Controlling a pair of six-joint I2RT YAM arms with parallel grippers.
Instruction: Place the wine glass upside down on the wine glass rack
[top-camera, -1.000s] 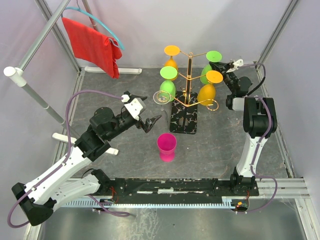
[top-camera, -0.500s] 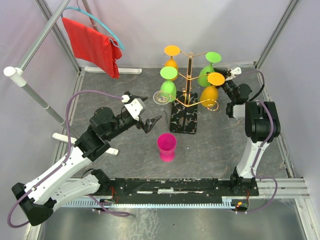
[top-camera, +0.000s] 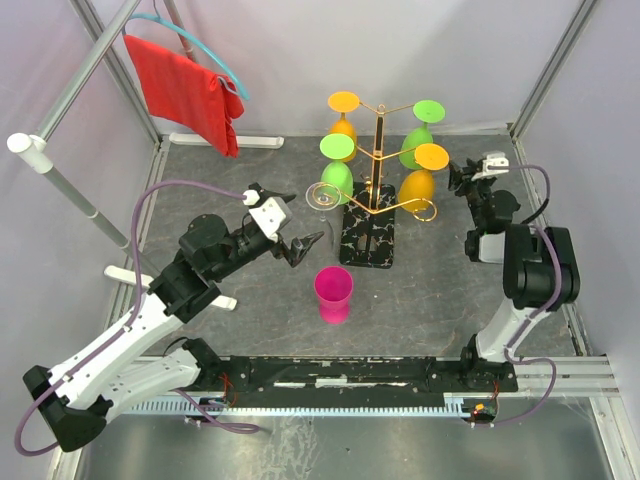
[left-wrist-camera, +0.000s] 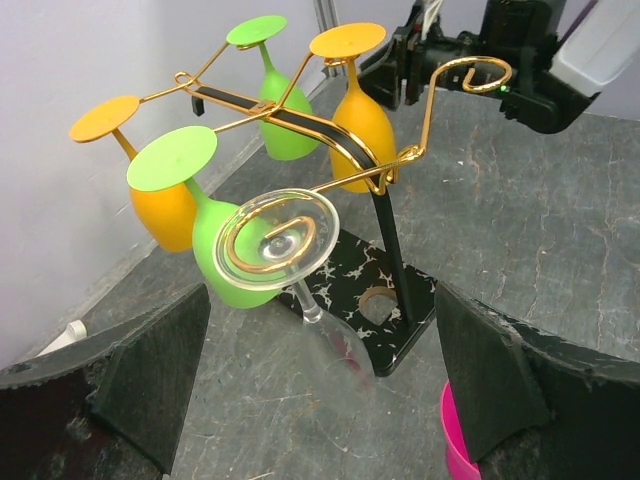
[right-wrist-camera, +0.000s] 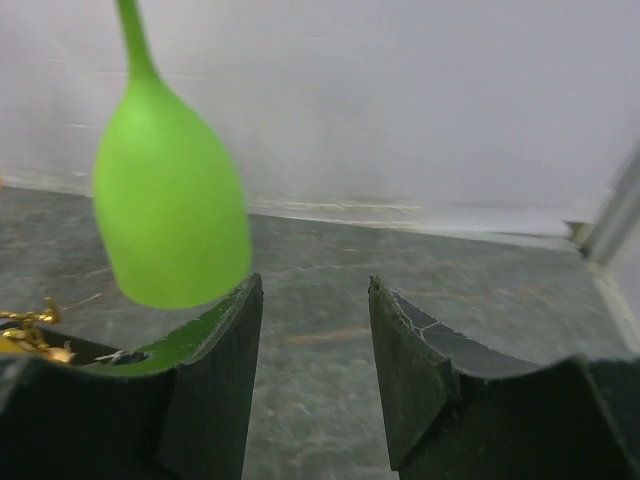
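Clear glass upside down on the rack, foot caught in the front-left spiral arm, bowl hanging just beside the base. Left gripper released, fingers spread wide, just short of the bowl and facing it, not touching. Right gripper likewise spread and empty, off the rack's right side, close to a green glass.

White-and-black arms trail purple cables; left claw and right claw black.
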